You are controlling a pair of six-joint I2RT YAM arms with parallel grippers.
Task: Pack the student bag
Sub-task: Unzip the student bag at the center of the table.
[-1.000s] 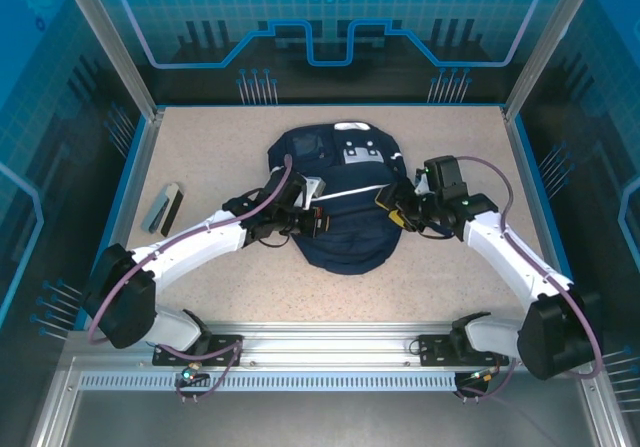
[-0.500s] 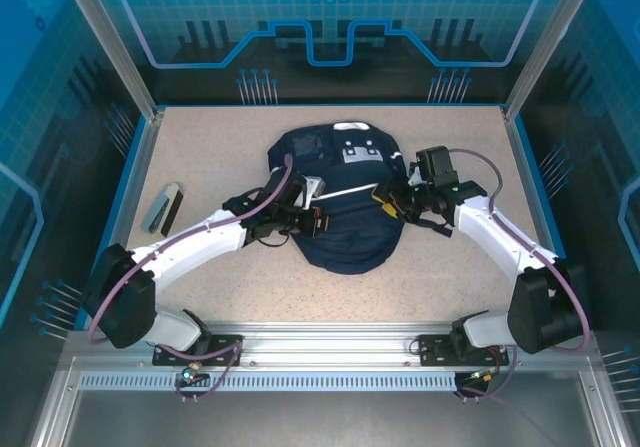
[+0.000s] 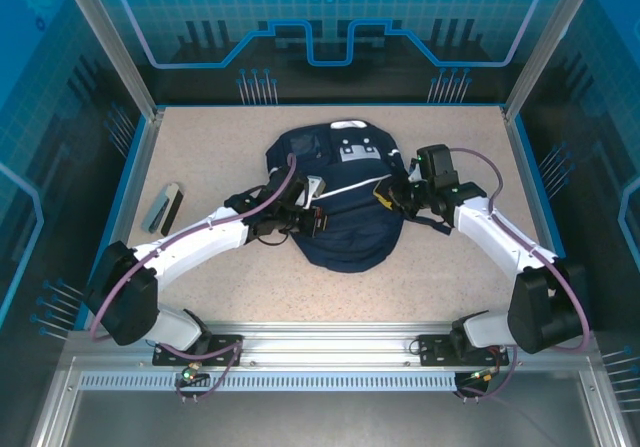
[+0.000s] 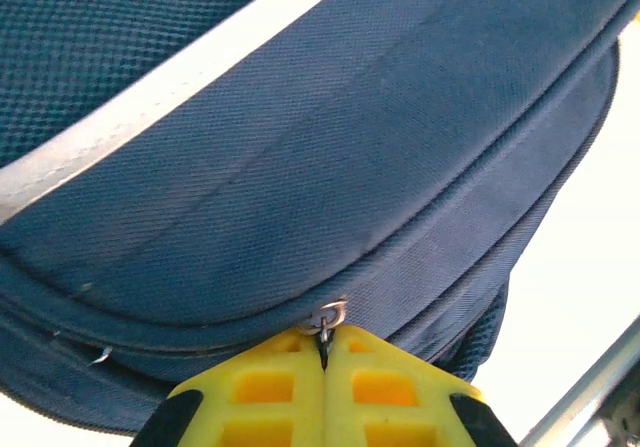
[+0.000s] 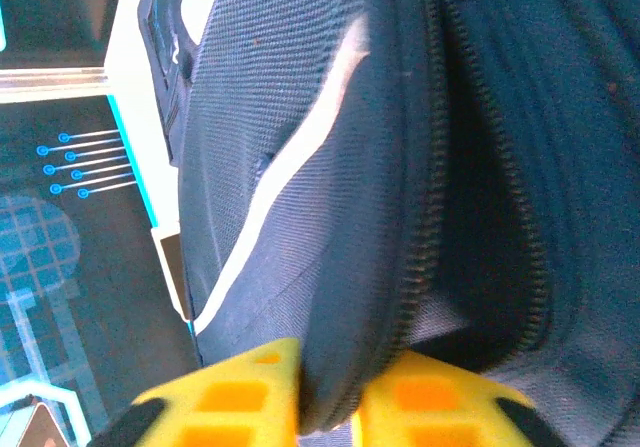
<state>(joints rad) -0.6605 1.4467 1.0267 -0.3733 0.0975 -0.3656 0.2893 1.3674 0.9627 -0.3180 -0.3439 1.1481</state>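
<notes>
Close to the left edge of the counter (image 3: 450,267), about halfway between its near and far edges, lies a slim dark booklet (image 3: 165,207) with a grey side, well apart from everything else.

The left arm reaches in from the near left corner to the left flank of the student bag (image 3: 345,242). The left end effector (image 3: 312,219) rests against the fabric there. In the left wrist view, this end effector (image 4: 322,345) has its yellow fingers (image 4: 265,387) pressed together. A small metal zipper pull (image 4: 330,317) is nipped at the tips, against the seam of the bag's front pocket (image 4: 330,197).

The navy bag lies flat in the middle of the counter, somewhat nearer the far edge. Its white patches (image 3: 360,152) point toward the far edge and its rounded bottom toward the arms. A thin white stripe (image 3: 350,193) crosses it from side to side.

The right arm comes in from the near right corner and bends toward the bag's right flank, where the right end effector (image 3: 388,199) meets the fabric. In the right wrist view, this end effector (image 5: 330,372) is closed on a raised fold of the bag. One yellow finger (image 5: 240,392) sits on each side of the fold, and the zipper teeth (image 5: 425,217) run along the ridge between them.
</notes>
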